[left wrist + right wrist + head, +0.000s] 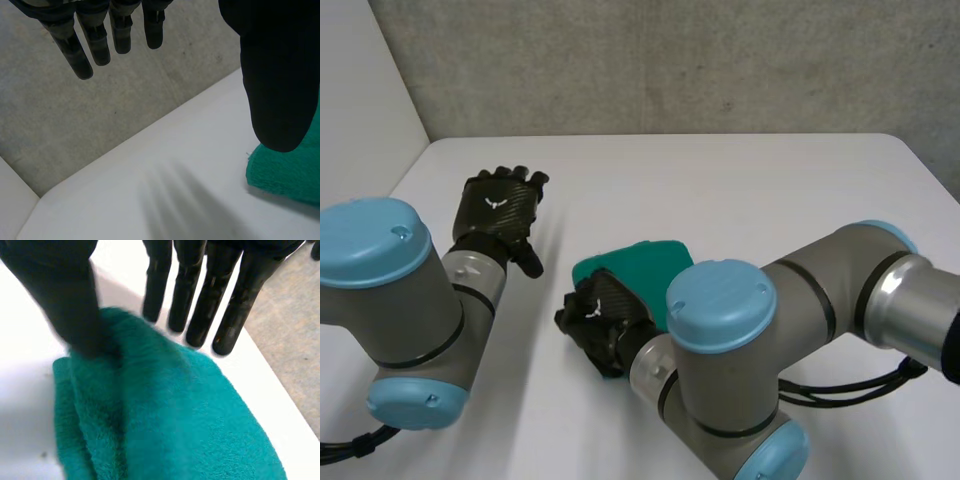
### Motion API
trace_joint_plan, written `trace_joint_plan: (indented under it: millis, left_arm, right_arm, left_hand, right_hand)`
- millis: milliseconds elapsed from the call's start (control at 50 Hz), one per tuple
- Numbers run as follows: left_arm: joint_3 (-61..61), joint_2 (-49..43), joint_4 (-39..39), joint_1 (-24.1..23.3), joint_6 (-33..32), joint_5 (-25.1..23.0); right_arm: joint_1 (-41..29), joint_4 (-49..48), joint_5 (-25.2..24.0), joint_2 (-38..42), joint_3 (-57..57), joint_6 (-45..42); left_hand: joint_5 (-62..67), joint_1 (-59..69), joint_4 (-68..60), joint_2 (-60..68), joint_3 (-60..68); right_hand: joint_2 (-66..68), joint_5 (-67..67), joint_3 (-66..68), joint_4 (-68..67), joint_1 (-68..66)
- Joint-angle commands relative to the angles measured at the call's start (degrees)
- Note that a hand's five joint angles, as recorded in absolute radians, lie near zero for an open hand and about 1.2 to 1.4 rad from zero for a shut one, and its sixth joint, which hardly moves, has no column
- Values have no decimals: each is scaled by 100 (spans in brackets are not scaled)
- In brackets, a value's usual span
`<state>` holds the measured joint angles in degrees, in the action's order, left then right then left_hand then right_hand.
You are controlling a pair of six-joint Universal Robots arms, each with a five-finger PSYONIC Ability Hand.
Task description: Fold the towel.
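Observation:
A green towel [642, 268] lies folded into a thick pad near the middle of the white table [770, 190]. My right hand [605, 325] is over the towel's near left end. In the right wrist view the towel [175, 415] lies under the palm of my right hand [200, 300]. The thumb rests on the towel's end, and the straight fingers reach down just past its far edge. My left hand [500, 210] hovers over bare table left of the towel, fingers straight and spread. In the left wrist view a towel corner [285, 170] lies beyond the thumb [277, 75].
The table's far edge meets a grey wall [670, 60]. Its left edge runs along a pale wall [360, 110]. Bare tabletop surrounds the towel on every side. My right arm's wrist [720, 310] crosses the near side of the towel.

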<state>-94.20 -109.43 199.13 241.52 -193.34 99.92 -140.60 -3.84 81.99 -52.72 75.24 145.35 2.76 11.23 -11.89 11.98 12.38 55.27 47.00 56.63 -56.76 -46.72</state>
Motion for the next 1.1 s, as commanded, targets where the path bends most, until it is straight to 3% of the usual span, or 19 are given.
trace_joint_plan:
  millis: [20, 80, 100, 140, 220, 260, 360, 420, 560, 700, 860, 960, 1100]
  left_arm:
    - [340, -131, -41, -192, 384, -139]
    - [394, -167, -41, -246, 411, -174]
    - [655, -384, -76, -507, 516, -270]
    - [728, -457, -103, -597, 552, -271]
    - [1087, -955, -663, -930, 814, -271]
    - [1158, -1062, -796, -957, 876, -271]
    - [1448, -1835, -1683, -984, 1228, -210]
    - [1431, -1950, -1833, -941, 1264, -166]
    - [1229, -1767, -1922, -747, 1246, -42]
    - [1316, -1117, -1922, -773, 1202, -69]
    - [1747, -184, -1931, -685, 1193, -69]
    - [2186, 684, -2289, -19, 1193, -51]
    - [2371, 1362, -2844, 456, 1229, -139]
  right_arm:
    - [822, -73, 186, -844, 236, 475]
    - [1166, -82, 133, -1100, 359, 1511]
    - [1236, -73, 98, -1109, 351, 1766]
    - [1429, -3, -33, -1100, 298, 2485]
    - [1745, 268, -445, -1039, 263, 2998]
    - [1991, 646, -832, -471, 106, 3026]
    - [2072, 1068, -887, 393, -317, 2956]
    - [2098, 1236, -834, 701, -527, 2850]
    - [2238, 1219, -790, 641, -554, 2824]
    - [2239, 1131, -781, -186, -554, 2894]
    - [2423, 735, 167, -1582, -537, 2929]
    - [2712, 770, 730, -2329, -668, 2876]
    - [3090, 1139, 1011, -2541, -826, 2438]
  left_hand:
    - [-69, 84, -18, 8, -32]
    - [-69, 84, -18, 8, -32]
    - [-36, 117, -51, 41, 2]
    - [-19, 134, -68, 58, 19]
    - [-19, 134, -68, 58, 19]
    - [-19, 134, -68, 58, 19]
    - [15, 168, -102, 92, 52]
    - [15, 168, -102, 92, 52]
    - [-19, 134, -68, 58, 19]
    - [-35, 117, -51, 42, 2]
    - [-69, 84, -18, 8, -32]
    - [-2, 151, -85, 75, 35]
    - [-35, 117, -51, 42, 2]
  right_hand:
    - [-4527, -4700, -4663, 4676, 3672]
    - [-4527, -4700, -4663, 4676, 3672]
    - [-4527, -4700, -4663, 4676, 3672]
    - [-4527, -4700, -4663, 4676, 3672]
    - [-4527, -4700, -4663, 4676, 3672]
    - [-4527, -4700, -4663, 4676, 3672]
    - [-4527, -4700, -4663, 4676, 3672]
    - [-4527, -4700, -4663, 4676, 3672]
    - [-4527, -4700, -4663, 4676, 3672]
    - [-4527, -4700, -4663, 4676, 3672]
    - [-4527, -4700, -4663, 4676, 3672]
    - [-4527, -4700, -4663, 4676, 3672]
    - [-4527, -4700, -4663, 4676, 3672]
